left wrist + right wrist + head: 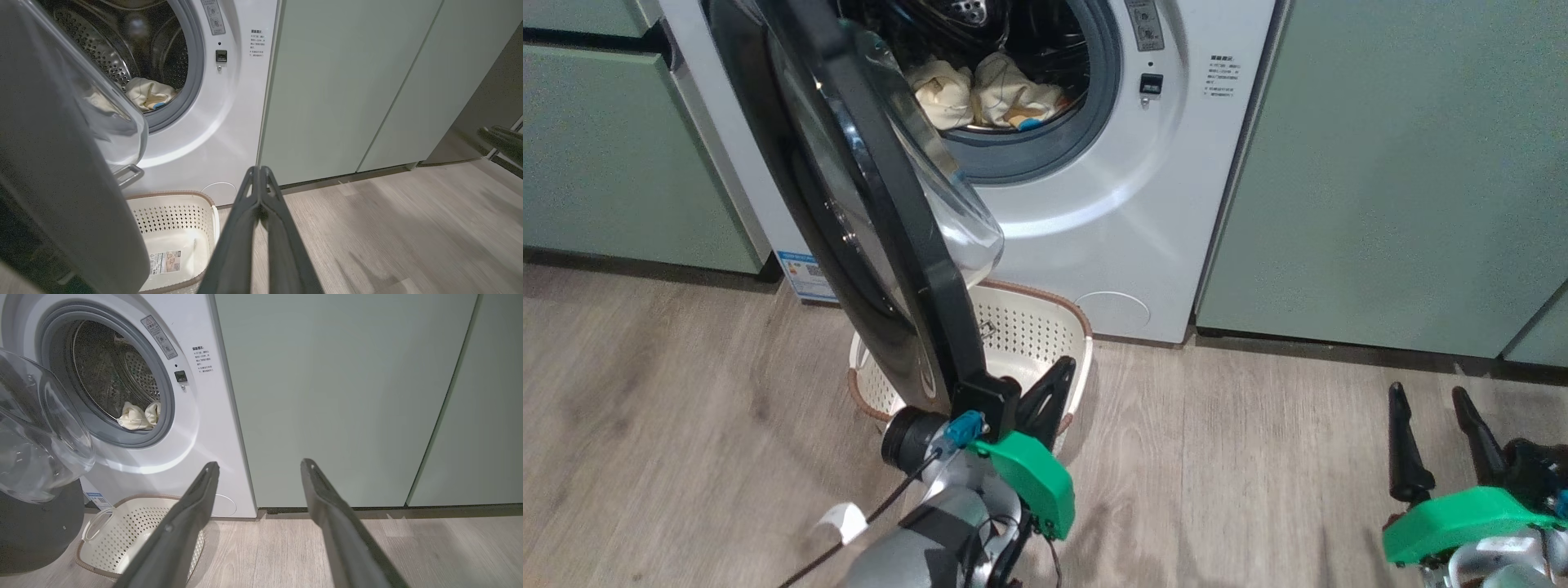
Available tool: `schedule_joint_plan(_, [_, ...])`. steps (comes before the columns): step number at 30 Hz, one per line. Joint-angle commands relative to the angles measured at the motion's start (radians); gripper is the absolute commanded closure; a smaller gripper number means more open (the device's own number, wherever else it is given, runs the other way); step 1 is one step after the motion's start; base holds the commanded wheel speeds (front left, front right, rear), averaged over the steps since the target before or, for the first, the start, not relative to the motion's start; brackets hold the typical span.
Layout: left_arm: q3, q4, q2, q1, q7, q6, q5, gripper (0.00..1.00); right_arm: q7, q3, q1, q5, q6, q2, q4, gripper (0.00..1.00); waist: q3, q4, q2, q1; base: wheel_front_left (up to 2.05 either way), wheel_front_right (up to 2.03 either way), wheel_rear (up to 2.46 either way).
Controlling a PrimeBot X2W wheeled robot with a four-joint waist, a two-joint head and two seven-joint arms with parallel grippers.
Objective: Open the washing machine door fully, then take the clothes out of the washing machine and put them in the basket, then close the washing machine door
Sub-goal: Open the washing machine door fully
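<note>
Swinging the washing machine door (pixel 907 253) wider looks to be the step in hand: it stands about half open, edge-on to the head view. The left tool (pixel 1052 384), fingers pressed together on nothing, sits at the door's lower edge. A steady outward push there, clear of the glass bowl, should serve. The basket (pixel 1085 339) rests on the floor (pixel 1241 457) below the door. The clothes (pixel 980 94) lie in the drum of the washing machine (pixel 1143 229). The right tool (pixel 1429 394) hangs low, fingers apart, well away. Pale green cabinets (pixel 1380 163) flank the machine, above wood-look planks.
</note>
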Motion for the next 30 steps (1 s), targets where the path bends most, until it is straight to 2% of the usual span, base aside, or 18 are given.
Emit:
schedule_joint_plan(1, [0.037,-0.021,0.006,-0.056,-0.012,0.006,-0.009,1.00,-0.010,0.023,-0.030,0.002,0.000,-0.019,-0.029,0.00,0.001,0.000,0.0000,0.0000,0.00,0.00,0.00])
schedule_joint_plan(12, [0.127,-0.082,0.006,-0.055,-0.014,0.033,-0.013,1.00,-0.010,0.020,-0.032,0.000,0.000,-0.019,-0.031,0.00,0.013,0.015,0.0000,0.0000,0.00,0.00,0.00])
schedule_joint_plan(30, [0.191,0.003,0.006,-0.053,-0.014,0.050,-0.008,1.00,-0.010,0.024,-0.035,-0.002,0.000,-0.015,-0.027,0.00,0.018,0.049,0.0000,0.0000,0.00,0.00,0.00])
